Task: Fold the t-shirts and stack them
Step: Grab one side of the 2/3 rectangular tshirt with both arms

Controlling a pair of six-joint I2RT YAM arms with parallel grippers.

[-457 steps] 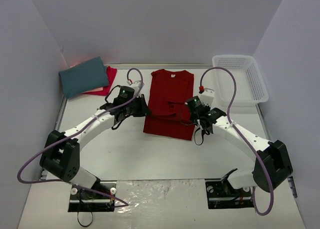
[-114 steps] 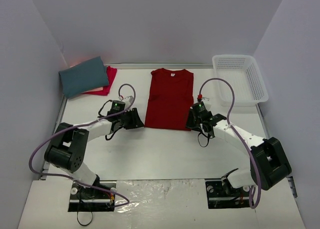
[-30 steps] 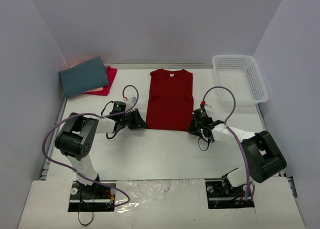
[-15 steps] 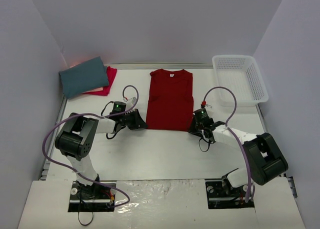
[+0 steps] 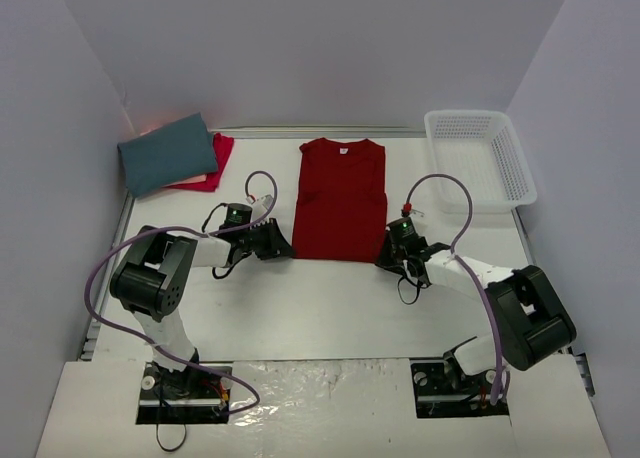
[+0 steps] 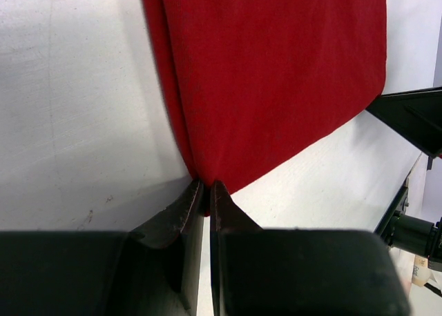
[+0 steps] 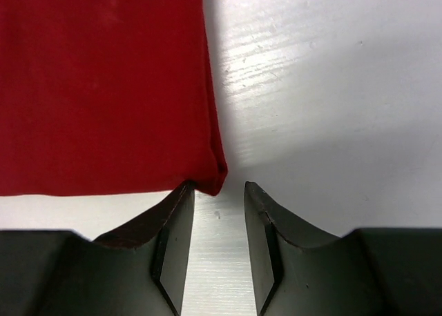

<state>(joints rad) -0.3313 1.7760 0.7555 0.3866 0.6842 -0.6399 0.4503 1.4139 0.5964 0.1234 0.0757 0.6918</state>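
We have the red shirt (image 5: 340, 200) flat in the middle of the table (image 5: 330, 313), sleeves tucked in and collar at the far end. The teal shirt (image 5: 168, 153) lies folded at the far left, on top of the pink shirt (image 5: 213, 166). Our left gripper (image 6: 206, 186) is pinched tight on the near left hem corner. Our right gripper (image 7: 218, 190) stands at a narrow gap, with the near right corner just at one fingertip and not gripped. We judge the step to be taking both hem corners so we can fold the hem up toward the collar. To do it well we should ease the right gripper forward until the corner sits fully between its fingers, catch every layer, close, then lift both corners level and carry them over evenly so the fold runs straight
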